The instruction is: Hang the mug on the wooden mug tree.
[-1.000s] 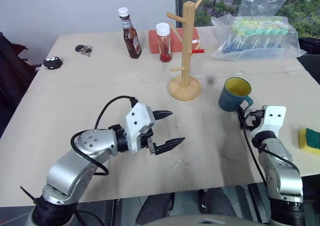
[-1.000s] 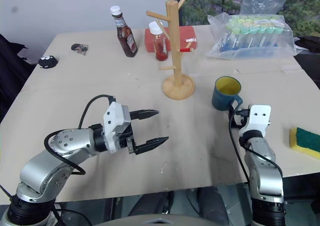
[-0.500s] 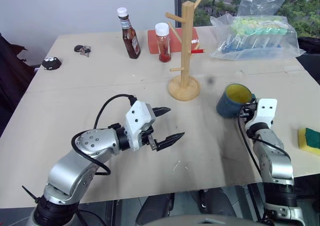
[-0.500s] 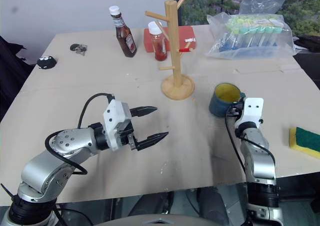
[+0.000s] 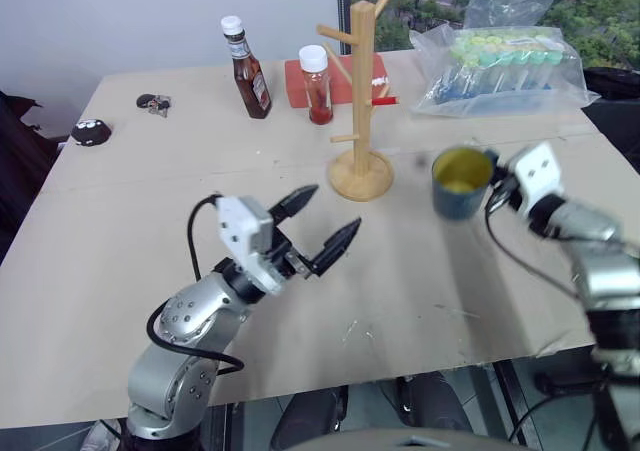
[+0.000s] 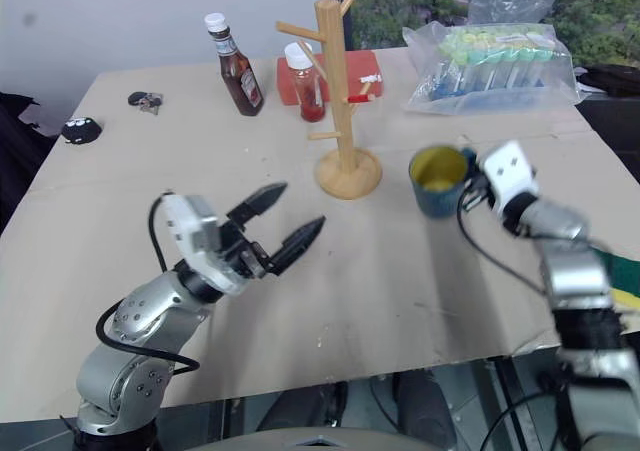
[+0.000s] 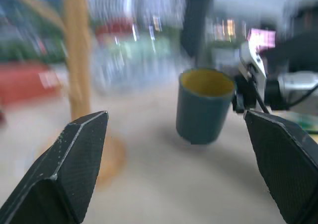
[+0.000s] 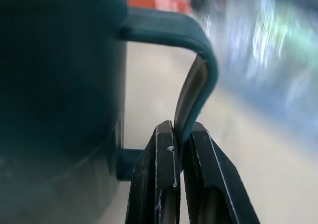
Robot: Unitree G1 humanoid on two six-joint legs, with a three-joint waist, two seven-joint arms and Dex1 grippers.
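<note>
Right gripper [image 8: 181, 149] clenched on squarish loop handle of dark teal-blue ceramic mug [image 5: 458, 184], leaving loop free for peg. Mug upright, off table, just right of light wooden mug tree [image 5: 361, 91]. Left gripper [image 5: 318, 225] released, jaws spread, just in front and a little left of tree.

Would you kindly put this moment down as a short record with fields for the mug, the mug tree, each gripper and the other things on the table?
mug: dark teal, yellow inside, upright, lifted off the table, held by its handle
mug tree: wooden, upright, pegs bare, on the robot's left of the mug
right gripper: shut on the mug's handle
left gripper: open, holding nothing, above the table
other things: sauce bottle, red-filled jar, bag of tubes
</note>
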